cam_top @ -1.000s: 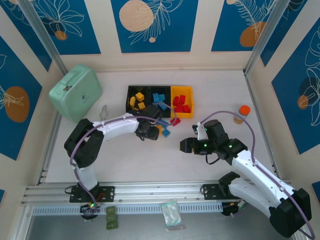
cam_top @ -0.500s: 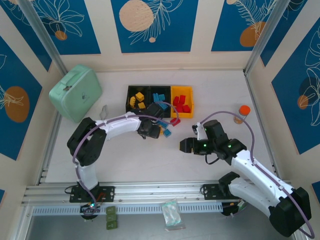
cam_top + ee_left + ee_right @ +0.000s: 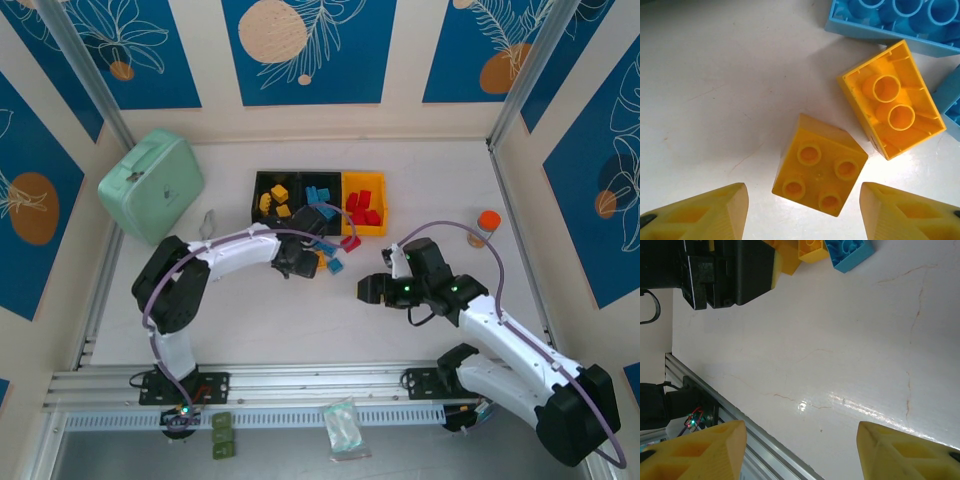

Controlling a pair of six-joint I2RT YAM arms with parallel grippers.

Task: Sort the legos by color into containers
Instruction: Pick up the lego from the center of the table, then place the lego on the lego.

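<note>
Cut off / unclear:
- Left wrist view: only the tips of the left gripper [image 3: 802,220] show, its 2 yellow fingertips [image 3: 710,215] clipped by the bottom edge.
- A blue brick [image 3: 895,20] runs off the top edge, and a second blue piece [image 3: 952,107] is a sliver at the right edge.
- Top view: the left gripper [image 3: 300,262] covers part of the loose legos [image 3: 335,265] on the table. How many lie under it, cannot tell.
- Right wrist view: a yellow brick [image 3: 812,250] and a blue brick [image 3: 850,250] are cropped at the top.

Pose:
- Left arm reaches forward and bends right, its gripper low over the table just in front of the containers [image 3: 365,231].
- Its jaws stand parted and grip nothing. A studs-up yellow brick [image 3: 819,171] sits on the table between the tips, with a gap on each side.
- An upturned yellow brick [image 3: 892,114] lies just beside it.
- Right arm is folded toward the centre, right gripper [image 3: 372,290] pointing left above bare table.
- Its jaws are parted and empty [image 3: 802,450].

Bins: 3 in a row, holding yellow, blue and red bricks from left to right.
</note>
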